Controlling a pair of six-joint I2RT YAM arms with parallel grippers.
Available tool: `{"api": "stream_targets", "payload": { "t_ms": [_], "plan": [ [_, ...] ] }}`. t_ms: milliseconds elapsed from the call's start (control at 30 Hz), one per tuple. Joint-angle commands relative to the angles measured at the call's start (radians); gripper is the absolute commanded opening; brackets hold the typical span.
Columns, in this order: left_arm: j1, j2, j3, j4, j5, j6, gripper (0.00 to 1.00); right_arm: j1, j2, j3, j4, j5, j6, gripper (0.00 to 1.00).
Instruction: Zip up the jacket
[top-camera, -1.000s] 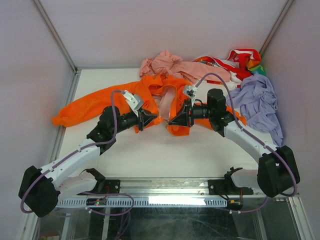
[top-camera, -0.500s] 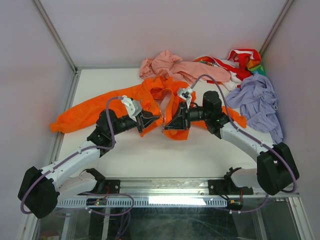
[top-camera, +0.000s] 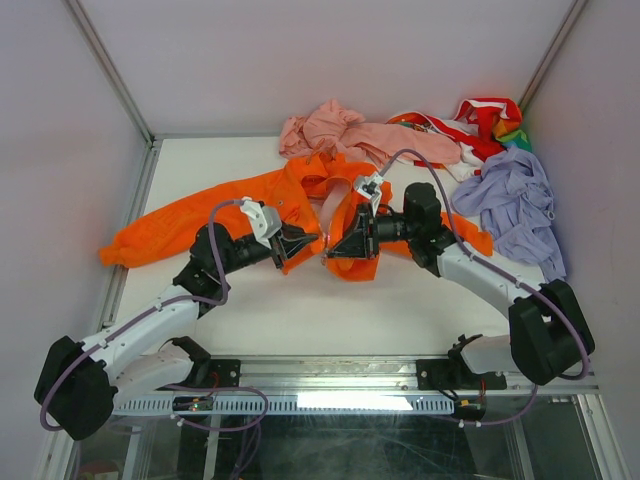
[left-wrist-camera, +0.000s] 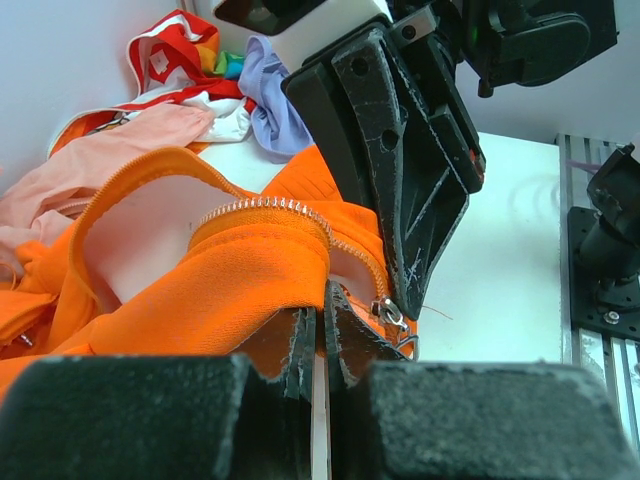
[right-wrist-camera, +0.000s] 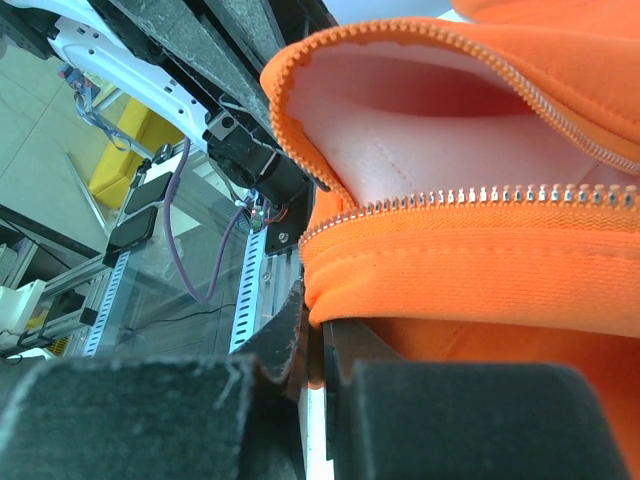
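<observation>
The bright orange jacket (top-camera: 290, 190) lies open in the middle of the table, one sleeve stretched to the left. My left gripper (top-camera: 307, 240) is shut on the hem of one front panel (left-wrist-camera: 240, 280). A silver zipper slider (left-wrist-camera: 392, 315) hangs just right of its fingertips (left-wrist-camera: 300, 335). My right gripper (top-camera: 333, 248) is shut on the hem of the other front panel (right-wrist-camera: 480, 270), just below its zipper teeth (right-wrist-camera: 470, 195). The two grippers face each other, nearly touching. The pale lining (right-wrist-camera: 430, 130) shows inside.
A pale pink garment (top-camera: 340, 130) lies behind the jacket. A lilac garment (top-camera: 515, 205) lies at the right, with a red, white and multicoloured one (top-camera: 485, 118) at the back right. Enclosure walls stand on three sides. A metal rail (top-camera: 330, 400) runs along the near edge.
The right gripper has moved slightly closer to the left one and a little toward the near side, drawing its front hem with it. The left sleeve has slid slightly left.
</observation>
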Motion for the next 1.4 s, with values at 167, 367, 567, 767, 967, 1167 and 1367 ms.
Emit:
{"api": "stream_targets", "payload": {
  "t_ms": [167, 367, 567, 767, 967, 1167, 1367],
  "plan": [
    [0.005, -0.058, -0.009, 0.102, -0.009, 0.053, 0.00, 0.004, -0.026, -0.024, 0.071, 0.018, 0.027, 0.00],
    [0.004, -0.056, -0.010, 0.103, -0.002, 0.055, 0.00, 0.004, -0.025, -0.021, 0.096, 0.011, 0.044, 0.00],
    [0.004, -0.054, -0.010, 0.103, 0.009, 0.054, 0.00, 0.004, -0.020, -0.018, 0.138, 0.017, 0.070, 0.00],
    [0.005, -0.059, -0.016, 0.099, 0.011, 0.054, 0.00, 0.004, -0.018, -0.011, 0.151, 0.023, 0.083, 0.00],
    [0.004, -0.053, -0.016, 0.107, 0.023, 0.046, 0.00, 0.005, -0.015, -0.010, 0.158, 0.024, 0.091, 0.00],
    [0.004, -0.054, -0.019, 0.112, 0.012, 0.044, 0.00, 0.005, -0.007, -0.011, 0.171, 0.009, 0.104, 0.00],
    [0.004, -0.052, -0.023, 0.133, -0.017, 0.047, 0.00, 0.004, -0.001, -0.018, 0.174, -0.007, 0.110, 0.00]
  ]
}}
